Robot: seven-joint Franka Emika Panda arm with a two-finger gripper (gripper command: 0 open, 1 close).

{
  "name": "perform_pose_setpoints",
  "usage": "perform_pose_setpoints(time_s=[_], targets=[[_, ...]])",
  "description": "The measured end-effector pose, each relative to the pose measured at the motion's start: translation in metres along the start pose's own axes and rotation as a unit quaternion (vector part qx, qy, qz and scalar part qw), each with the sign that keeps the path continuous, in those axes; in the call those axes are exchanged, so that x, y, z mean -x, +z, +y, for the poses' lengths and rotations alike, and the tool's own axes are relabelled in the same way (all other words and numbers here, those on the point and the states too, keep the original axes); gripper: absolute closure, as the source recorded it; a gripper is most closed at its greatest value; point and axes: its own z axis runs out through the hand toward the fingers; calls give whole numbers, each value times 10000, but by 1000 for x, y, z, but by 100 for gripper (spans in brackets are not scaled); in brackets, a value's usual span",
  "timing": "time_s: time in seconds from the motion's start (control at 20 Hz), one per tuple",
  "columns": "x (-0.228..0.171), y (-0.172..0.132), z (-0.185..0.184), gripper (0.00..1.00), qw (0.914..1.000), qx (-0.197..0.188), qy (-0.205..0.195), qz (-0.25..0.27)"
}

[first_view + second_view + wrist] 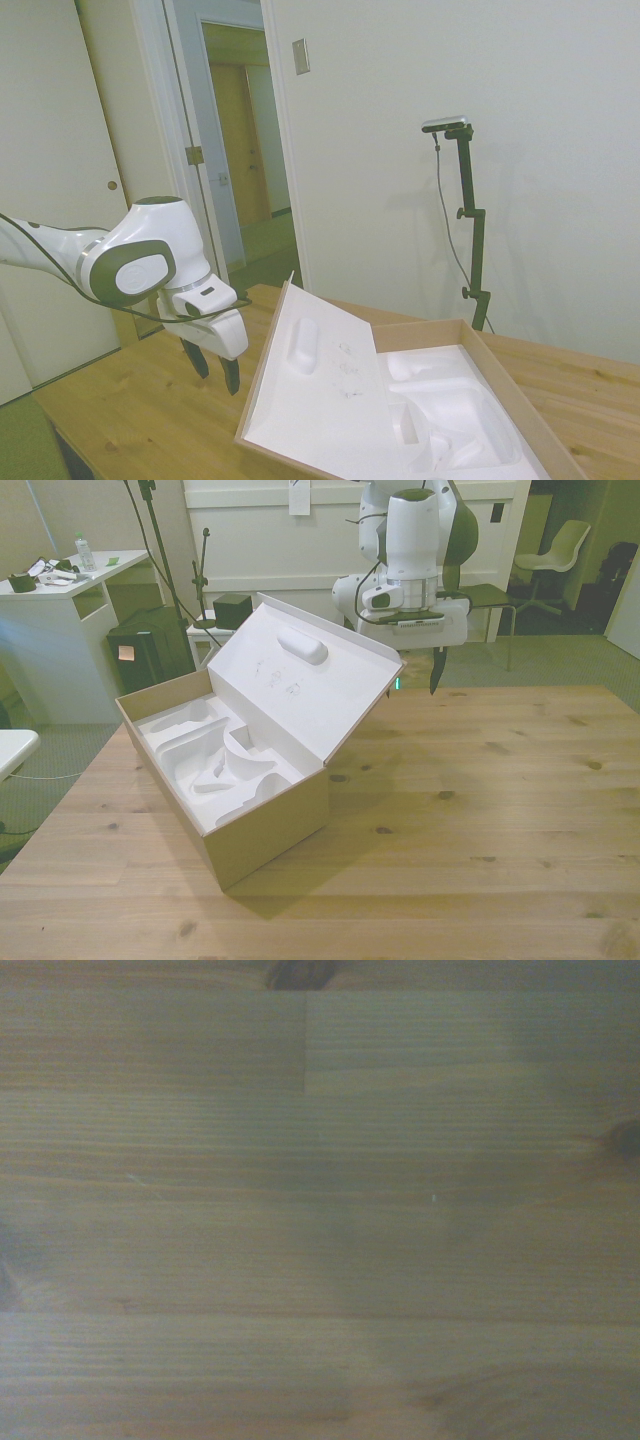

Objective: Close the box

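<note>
The brown cardboard box (pixel 268 825) sits on the wooden table toward the front view's left, and its white molded foam lining (pixel 215 755) is exposed. Its hinged lid (pixel 300 680) stands half raised and tilted, white inner face up, with a foam bump on it. In the side view the lid (pixel 320 370) leans toward the arm. My gripper (pixel 215 378) hangs just outside the lid's free edge, above the table, open and holding nothing. In the front view the gripper (pixel 418 685) is partly hidden behind the lid's upper corner. The wrist view shows only bare wood (pixel 320 1200).
The table (pixel 480 810) stretches bare to the front view's right and toward the camera. Off the table are a white desk (pixel 60 610) with small items, a black case (pixel 145 645) and a chair (pixel 555 560). An open doorway (pixel 240 150) lies behind the arm.
</note>
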Motion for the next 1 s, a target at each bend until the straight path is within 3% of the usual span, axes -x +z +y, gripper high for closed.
perform_pose_setpoints(time_s=[0.45,0.75,1.0], targets=[[3,-8,18,0,9998,-67,92,149],[-28,-70,50,0,9959,-497,602,452],[-77,-118,91,0,9896,-758,1112,508]])
